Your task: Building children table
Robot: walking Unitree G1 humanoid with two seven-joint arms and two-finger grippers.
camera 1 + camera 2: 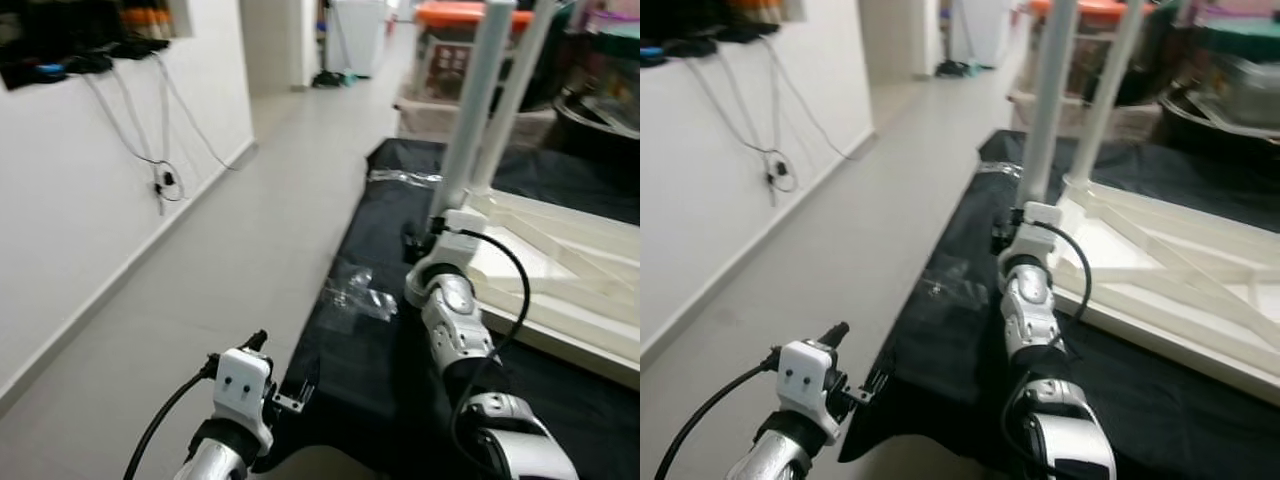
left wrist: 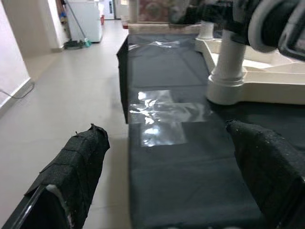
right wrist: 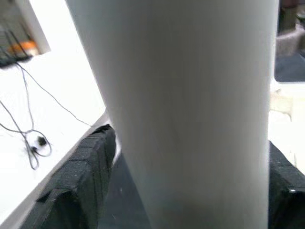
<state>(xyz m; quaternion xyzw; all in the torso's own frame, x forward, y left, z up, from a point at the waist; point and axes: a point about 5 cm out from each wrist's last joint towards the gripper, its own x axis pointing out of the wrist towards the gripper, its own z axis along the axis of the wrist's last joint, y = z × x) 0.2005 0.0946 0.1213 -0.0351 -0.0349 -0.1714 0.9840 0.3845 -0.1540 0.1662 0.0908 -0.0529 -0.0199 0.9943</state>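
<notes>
While the tabletop lies upside down on the black cloth, I report each thing by its place to this tabletop.

Tabletop: white, ribbed underside up, on the cloth.
Near leg: white, upright, in the corner socket of the tabletop that is closest to my right arm.
Far leg: upright, just behind the near leg on the same edge.
Right gripper: at the near leg, low by the tabletop; my fingers are at both sides of this leg, open around it.
Left gripper: well apart from the tabletop, over the cloth edge by the floor; my fingers are spread wide, holding nothing.
Plastic wrap: clear, on the cloth beside the tabletop corner.
</notes>
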